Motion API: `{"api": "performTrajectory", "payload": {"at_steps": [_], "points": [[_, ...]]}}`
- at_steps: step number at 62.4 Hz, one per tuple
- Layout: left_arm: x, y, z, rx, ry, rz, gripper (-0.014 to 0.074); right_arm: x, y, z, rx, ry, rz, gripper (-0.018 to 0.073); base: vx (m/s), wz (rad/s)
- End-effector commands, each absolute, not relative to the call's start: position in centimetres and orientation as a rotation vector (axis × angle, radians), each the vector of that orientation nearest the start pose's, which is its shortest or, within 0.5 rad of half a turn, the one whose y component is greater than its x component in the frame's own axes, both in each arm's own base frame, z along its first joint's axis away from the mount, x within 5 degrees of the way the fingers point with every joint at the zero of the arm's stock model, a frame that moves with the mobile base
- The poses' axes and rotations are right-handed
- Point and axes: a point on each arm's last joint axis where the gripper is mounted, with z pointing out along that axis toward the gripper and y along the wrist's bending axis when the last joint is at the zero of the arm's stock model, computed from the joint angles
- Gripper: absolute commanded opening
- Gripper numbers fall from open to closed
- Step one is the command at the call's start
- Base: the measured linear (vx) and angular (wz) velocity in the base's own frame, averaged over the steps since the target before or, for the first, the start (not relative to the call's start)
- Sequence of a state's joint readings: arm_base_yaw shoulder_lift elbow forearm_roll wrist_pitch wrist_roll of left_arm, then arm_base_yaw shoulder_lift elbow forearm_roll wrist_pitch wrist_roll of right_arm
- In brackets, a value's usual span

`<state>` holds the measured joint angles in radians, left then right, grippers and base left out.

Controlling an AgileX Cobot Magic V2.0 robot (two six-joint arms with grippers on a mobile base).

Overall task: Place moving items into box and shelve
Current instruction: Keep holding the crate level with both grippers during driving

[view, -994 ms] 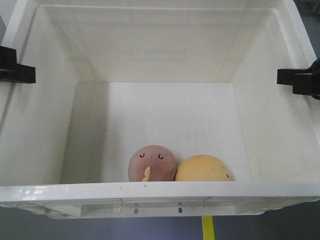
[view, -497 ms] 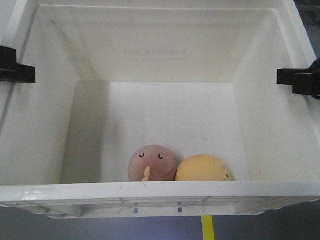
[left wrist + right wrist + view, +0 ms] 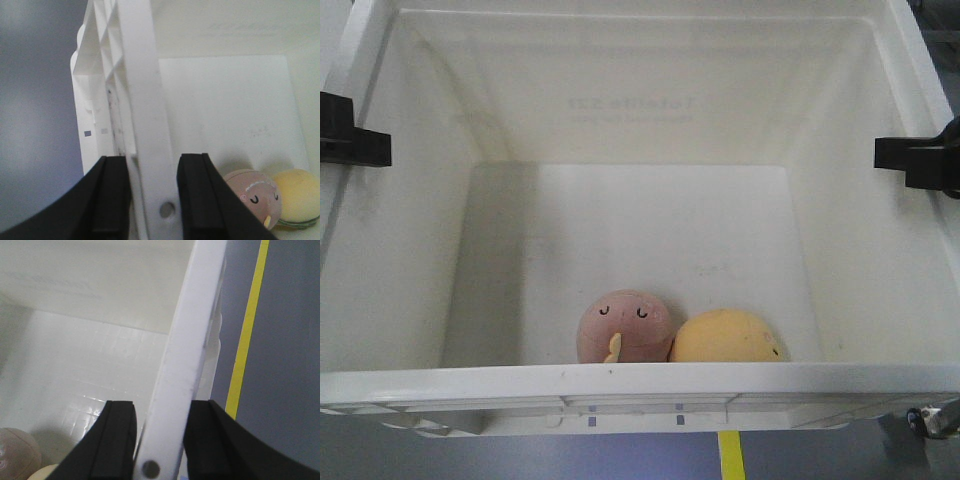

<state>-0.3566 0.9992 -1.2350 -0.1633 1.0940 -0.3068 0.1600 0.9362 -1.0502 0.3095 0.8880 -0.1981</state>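
The box, a large white crate, fills the front view, held off the grey floor. Inside, against its near wall, the two moving items touch: a dusty pink plush ball with a closed-eye face and a yellow-orange plush ball. My left gripper is shut on the box's left rim, one finger on each side of it. My right gripper clamps the right rim the same way. The left wrist view shows the pink ball and the yellow ball; the pink ball also shows in the right wrist view.
Grey floor lies under and beside the box. A yellow floor line runs below the near wall and shows again as a yellow line right of the box. A small metal wheel-like part sits at the bottom right.
The floor under the box has shifted: the yellow line slid slightly left and a wheel-like part came into view at the bottom right. Both grippers kept their hold; the balls stayed put.
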Motion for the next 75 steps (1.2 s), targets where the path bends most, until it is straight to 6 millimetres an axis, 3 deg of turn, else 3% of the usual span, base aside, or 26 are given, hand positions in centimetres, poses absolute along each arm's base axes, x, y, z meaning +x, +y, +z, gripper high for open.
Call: {"api": "performTrajectory", "payload": {"at_steps": [1, 75], "points": [[15.76, -7.43, 45.00, 0.042, 2.163, -0.616, -0.0003, 16.82, 4.83, 41.85, -0.280, 2.018, 0.355, -0.0006, 0.54, -0.06], [15.77, -7.43, 44.99, 0.042, 2.163, -0.616, -0.0003, 16.82, 4.84, 41.85, -0.280, 2.019, 0.355, -0.0006, 0.50, -0.04]]}}
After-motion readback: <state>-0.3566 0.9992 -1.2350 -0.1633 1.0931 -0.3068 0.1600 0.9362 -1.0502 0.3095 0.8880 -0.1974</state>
